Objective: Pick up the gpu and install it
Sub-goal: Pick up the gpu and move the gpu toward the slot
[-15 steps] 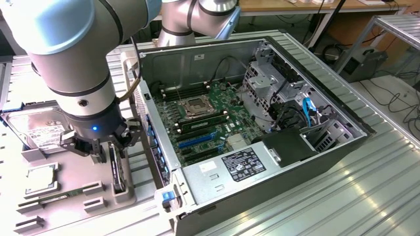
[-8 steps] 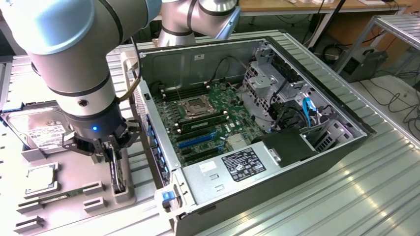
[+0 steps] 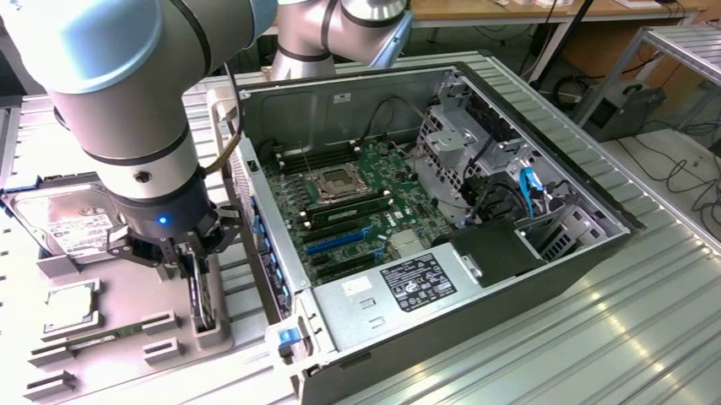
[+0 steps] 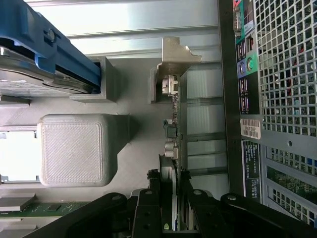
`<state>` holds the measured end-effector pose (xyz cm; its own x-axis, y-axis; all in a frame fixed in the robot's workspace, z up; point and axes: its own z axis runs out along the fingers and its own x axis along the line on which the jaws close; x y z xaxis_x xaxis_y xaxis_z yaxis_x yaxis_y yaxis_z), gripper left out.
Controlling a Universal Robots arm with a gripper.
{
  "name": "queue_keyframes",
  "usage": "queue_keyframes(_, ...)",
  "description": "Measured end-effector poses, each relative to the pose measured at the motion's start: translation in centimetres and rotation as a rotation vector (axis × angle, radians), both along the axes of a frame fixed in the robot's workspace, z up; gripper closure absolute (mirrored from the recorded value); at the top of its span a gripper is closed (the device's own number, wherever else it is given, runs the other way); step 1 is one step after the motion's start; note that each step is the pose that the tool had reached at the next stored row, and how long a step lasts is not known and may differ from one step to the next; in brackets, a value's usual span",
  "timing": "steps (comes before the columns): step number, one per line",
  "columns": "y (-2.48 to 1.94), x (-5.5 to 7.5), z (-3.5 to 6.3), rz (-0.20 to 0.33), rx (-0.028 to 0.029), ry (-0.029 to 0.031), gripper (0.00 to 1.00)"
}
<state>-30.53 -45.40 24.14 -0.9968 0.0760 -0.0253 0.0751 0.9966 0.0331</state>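
Note:
The gpu (image 3: 204, 297) stands on edge in a slot of the grey fixture tray (image 3: 127, 283), just off the open computer case's outer wall, on the exterior view's left. My gripper (image 3: 188, 263) reaches straight down onto the card's upper edge. In the wrist view the card (image 4: 173, 131) runs away from me, thin and edge-on, with its silver bracket (image 4: 176, 53) at the far end. My gripper (image 4: 171, 197) straddles it, and the black fingers (image 4: 152, 199) sit against both faces with no gap showing.
The open computer case (image 3: 338, 105) lies beside the fixture, with its motherboard (image 3: 351, 202) and blue slots exposed. The tray also holds a hard drive (image 3: 70, 226), a processor (image 3: 70, 305) and a green memory stick (image 3: 104, 334). The case's perforated rear panel (image 4: 290, 99) runs close alongside the card.

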Motion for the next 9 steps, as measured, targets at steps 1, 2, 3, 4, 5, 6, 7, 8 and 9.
queue_keyframes(1, 0.0, 0.0, 0.0, 0.0, 0.0, 0.0, 0.74)
queue_keyframes(2, 0.0, 0.0, 0.0, 0.0, 0.0, 0.0, 0.74)
queue_keyframes(3, 0.0, 0.0, 0.01, 0.0, 0.0002, -0.0001, 0.74)
queue_keyframes(4, 0.0, 0.0, 0.02, 0.0, 0.0004, -0.0003, 0.74)
queue_keyframes(5, 0.01, 0.01, 0.06, 0.0, 0.0003, -0.0002, 0.74)
queue_keyframes(6, 0.02, 0.01, 0.09, 0.0, 0.0002, -0.0001, 0.74)
queue_keyframes(7, 0.04, 0.0, 0.12, 0.0, 0.0001, 0.0, 0.74)
queue_keyframes(8, 0.05, 0.0, 0.14, 0.0, 0.0, 0.0, 0.74)
queue_keyframes(9, 0.07, 0.0, 0.15, 0.0, 0.0001, 0.0, 0.74)
